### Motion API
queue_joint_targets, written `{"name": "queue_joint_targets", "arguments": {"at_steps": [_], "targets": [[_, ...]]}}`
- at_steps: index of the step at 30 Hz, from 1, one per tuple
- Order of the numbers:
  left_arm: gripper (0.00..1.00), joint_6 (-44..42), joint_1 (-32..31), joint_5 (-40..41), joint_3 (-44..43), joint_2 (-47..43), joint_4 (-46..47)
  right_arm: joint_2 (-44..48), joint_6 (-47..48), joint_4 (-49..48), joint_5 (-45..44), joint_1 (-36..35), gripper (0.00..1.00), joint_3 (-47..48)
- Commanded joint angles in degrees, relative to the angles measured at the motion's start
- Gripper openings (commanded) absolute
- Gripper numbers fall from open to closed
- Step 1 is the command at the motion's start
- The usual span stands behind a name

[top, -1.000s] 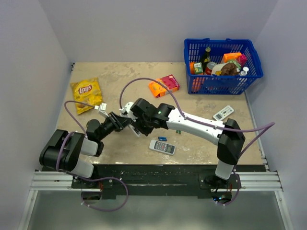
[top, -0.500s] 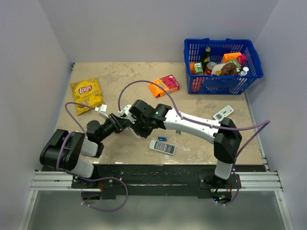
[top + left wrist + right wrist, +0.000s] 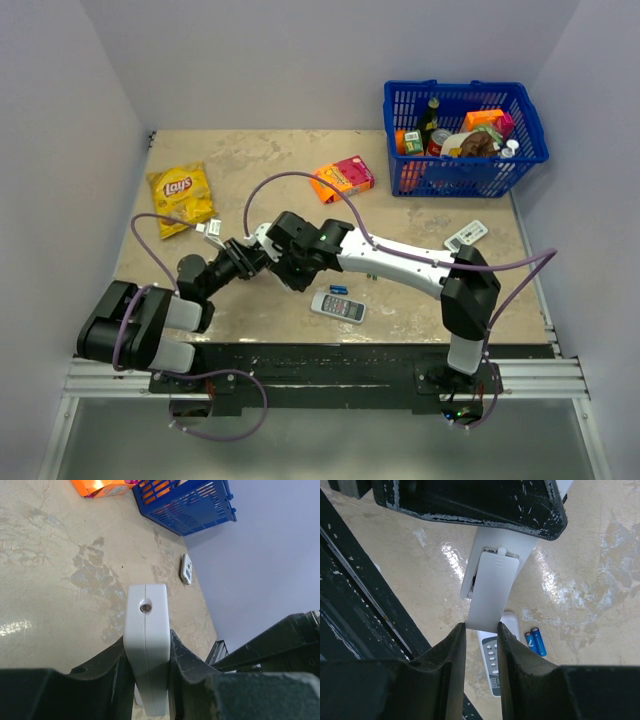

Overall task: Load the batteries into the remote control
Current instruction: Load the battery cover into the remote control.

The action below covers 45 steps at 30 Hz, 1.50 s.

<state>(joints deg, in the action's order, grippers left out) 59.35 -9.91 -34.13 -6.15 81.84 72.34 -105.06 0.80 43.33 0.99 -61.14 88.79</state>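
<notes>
My left gripper [image 3: 147,655] is shut on the slim white remote control [image 3: 146,625] and holds it above the table. In the right wrist view the remote [image 3: 502,545] points towards the camera with its back cover [image 3: 492,590] partly slid out, a gap showing along its left edge. My right gripper [image 3: 481,627] is shut on the lower end of that cover. In the top view the two grippers meet at the table's middle left, left [image 3: 248,256] and right [image 3: 278,262]; the remote is hidden between them. No dark grey-black batteries are in view.
A wider grey-white remote [image 3: 337,306] and a small blue battery pair [image 3: 535,641] lie on the table below the grippers. A white remote with a display [image 3: 466,235] lies at the right. A blue basket [image 3: 465,135], orange and pink boxes [image 3: 342,178] and a Lay's bag [image 3: 181,196] stand farther back.
Both grippers, still joined at the remote, have barely moved. The right arm's elbow has moved slightly left.
</notes>
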Motion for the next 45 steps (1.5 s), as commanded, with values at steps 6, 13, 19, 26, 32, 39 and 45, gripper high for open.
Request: {"name": "queue_joint_targets", "arguments": {"at_steps": [6, 13, 19, 26, 32, 39, 45], "targets": [[0.0, -4.3, -0.4, 0.5, 1.8, -5.0, 36.3, 1.0, -2.0, -0.5, -0.1, -0.8, 0.0, 0.6], [0.0, -4.2, -0.4, 1.1, 2.1, -5.6, 36.3, 1.1, -2.5, -0.3, -0.4, -1.6, 0.0, 0.4], [0.0, -3.8, -0.4, 1.5, 2.0, -5.8, 35.9, 1.4, -2.8, 0.1, -0.9, -2.4, 0.0, 0.2], [0.0, -3.7, -0.4, 1.7, 2.5, -6.5, 35.9, 1.4, -3.8, 1.0, -3.7, -2.6, 0.0, -0.1], [0.0, -3.4, -0.4, 1.8, 2.5, -7.0, 36.3, 1.3, -4.4, 1.1, -4.6, -2.6, 0.0, 0.0], [0.0, -3.0, -0.4, 1.5, 2.5, -7.3, 36.3, 1.1, -4.8, 1.0, -5.1, -2.6, 0.0, 0.4], [0.0, -2.4, -0.4, 1.6, 2.6, -7.5, 36.3, 1.2, -4.9, 0.3, -5.5, -2.5, 0.0, 0.9]]}}
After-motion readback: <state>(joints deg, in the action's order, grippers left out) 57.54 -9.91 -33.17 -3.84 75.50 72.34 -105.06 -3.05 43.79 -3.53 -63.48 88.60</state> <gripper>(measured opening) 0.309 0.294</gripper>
